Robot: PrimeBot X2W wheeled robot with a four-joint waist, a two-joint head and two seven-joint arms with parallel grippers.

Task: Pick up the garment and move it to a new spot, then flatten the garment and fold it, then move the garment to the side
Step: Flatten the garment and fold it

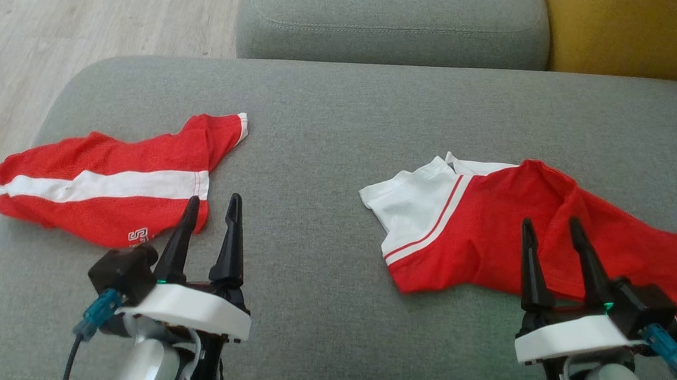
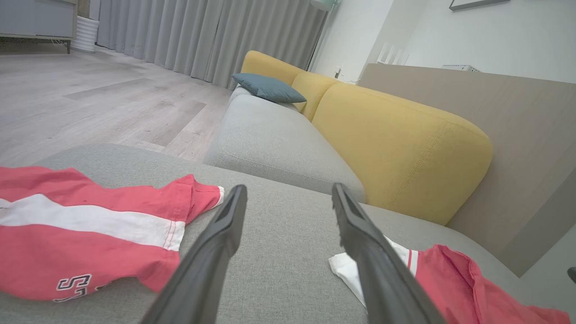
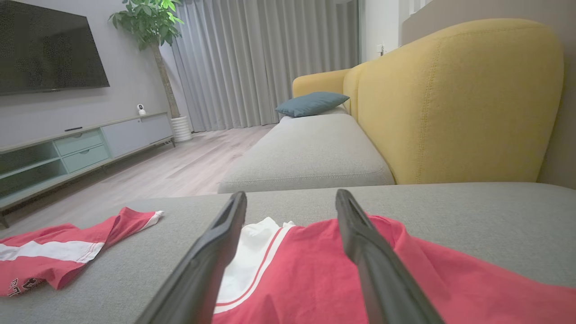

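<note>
Both tools sit closest, at the bottom of the head view. The left tool (image 1: 215, 199) has its long, dark, tapered fingers spread apart and nothing between them, with the tips at the near right corner of a striped red garment (image 1: 106, 188). The right tool (image 1: 551, 221) is spread just as wide and is also empty, poised over the red body of a red-and-white shirt (image 1: 491, 224). Whether its tips touch the cloth I cannot tell.

Both garments lie on the grey sofa seat (image 1: 332, 112), well apart, the striped one at the left end and the shirt toward the right edge. The shirt looks like the piece in hand. It is down on the seat but rumpled, with the body bunched into ridges and the white sleeve splayed out, so by my reading flattening, folding and the shift to the side are all yet to come. Whether the striped one is already finished I cannot say, since its outline is uneven.

The striped piece looks like a dimpled mesh knit, with a broad white band and lettering near the hem. The shirt's cloth is smoother and limp, with thin red piping across the white panel. The seat is coarse woven upholstery with rounded corners, backed by a grey cushion, with a plump yellow backrest (image 1: 635, 32) off to the right.
</note>
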